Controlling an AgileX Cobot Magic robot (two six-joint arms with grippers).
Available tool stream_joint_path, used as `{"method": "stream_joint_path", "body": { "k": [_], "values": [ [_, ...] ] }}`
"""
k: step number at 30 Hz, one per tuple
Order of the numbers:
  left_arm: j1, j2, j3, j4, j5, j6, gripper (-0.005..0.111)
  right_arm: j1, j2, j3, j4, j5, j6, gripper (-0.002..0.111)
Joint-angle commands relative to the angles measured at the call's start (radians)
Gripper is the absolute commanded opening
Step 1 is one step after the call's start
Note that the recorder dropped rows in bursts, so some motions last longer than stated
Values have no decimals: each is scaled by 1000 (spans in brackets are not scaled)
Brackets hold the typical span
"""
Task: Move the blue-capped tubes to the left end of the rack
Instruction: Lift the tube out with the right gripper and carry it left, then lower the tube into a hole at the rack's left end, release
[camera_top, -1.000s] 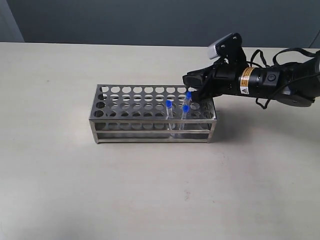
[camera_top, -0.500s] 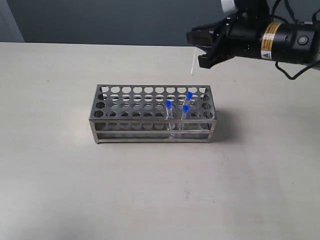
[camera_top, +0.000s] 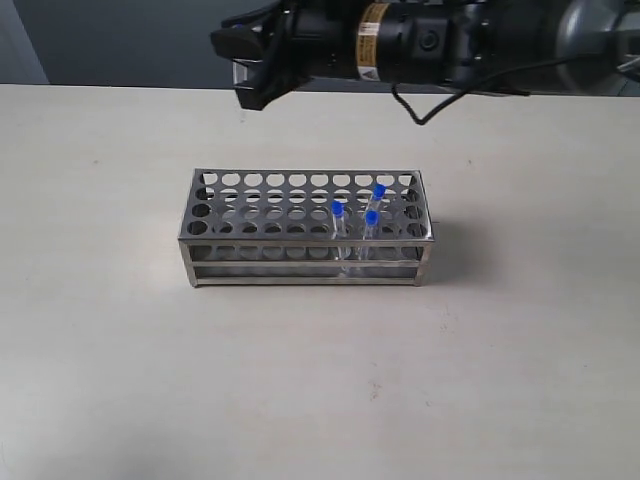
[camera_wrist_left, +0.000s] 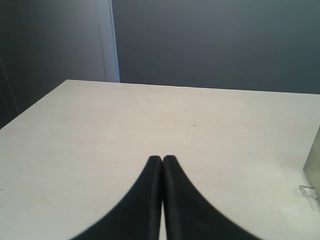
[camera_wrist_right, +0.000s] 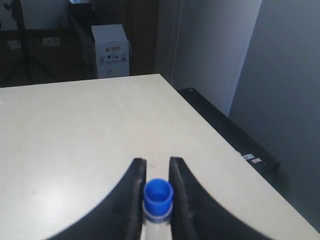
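Farthest left, the left gripper (camera_wrist_left: 162, 161) sits low over the pale table (camera_wrist_left: 100, 130), and its two black jaws are pressed together tip to tip. In the exterior view the right gripper (camera_top: 236, 70) hangs near the top edge, over the far side of the table and about in line with the left part of the rack. Its arm (camera_top: 430, 40) reaches in from the right across the top of the scene. From its wrist we see the jaws clamped on either side of a blue-capped tube (camera_wrist_right: 158, 197); the cap sits just behind the fingertips and the clear body runs back between them.

Below, the steel rack (camera_top: 300, 262) stands on the table around the middle, well apart from that gripper, with its long side towards us. Three more tubes stand in holes near its right end, blue caps poking above the top plate. The first tube (camera_top: 337, 210) is in the front rows, the second tube (camera_top: 371, 217) is just beside it to the right, and the third tube (camera_top: 379, 190) is a little farther back.
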Motion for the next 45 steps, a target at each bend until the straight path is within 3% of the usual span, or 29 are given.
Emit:
{"method": "stream_joint_path", "body": {
  "k": [1,11,23,26,31,45],
  "values": [
    [-7,-4,3,-4,0,-3,0,35,104,-115,-3,13,61,0],
    [-7,-4,3,-2,0,-3,0,119,225,-193,-10,101,86,0],
    [-7,-4,3,-2,0,-3,0,122,225,-193,-18,178,110,0],
    [-7,-4,3,-2,0,-3,0,122,225,-193,-55,204,119,0],
    [-7,-4,3,-2,0,-3,0,122,225,-193,-247,212,295,0],
    [-7,-4,3,-4,0,-3,0,122,258,-193,-190,168,312,1]
  ]
}}
